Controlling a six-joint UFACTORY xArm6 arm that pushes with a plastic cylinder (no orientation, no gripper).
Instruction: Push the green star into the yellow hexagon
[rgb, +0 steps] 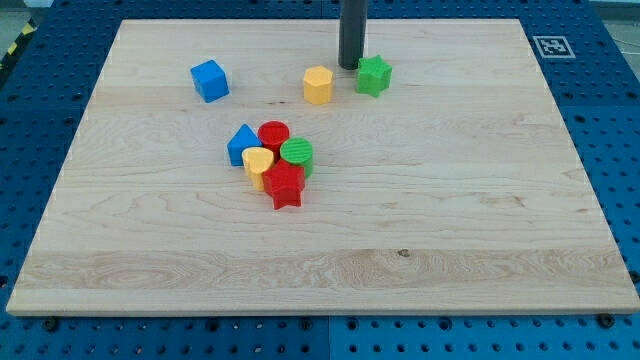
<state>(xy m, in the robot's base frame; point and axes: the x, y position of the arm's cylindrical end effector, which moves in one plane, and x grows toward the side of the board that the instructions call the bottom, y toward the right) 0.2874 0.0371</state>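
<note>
Wooden board (450, 220) on blue perforated bench; star not yet at hexagon.
My tip (350, 66), bare rod with no jaws, touches green star (374, 75) on its left, between it and yellow hexagon (318, 85): wrong side for pushing.

Plain dark grey cylindrical rod (351, 35)

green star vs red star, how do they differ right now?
Colour: the green star is green, the red star red. Place: green star stands apart near the view's top beside my tip; red star touches the clustered blocks mid-board. Both are star-shaped, lying flat.
</note>
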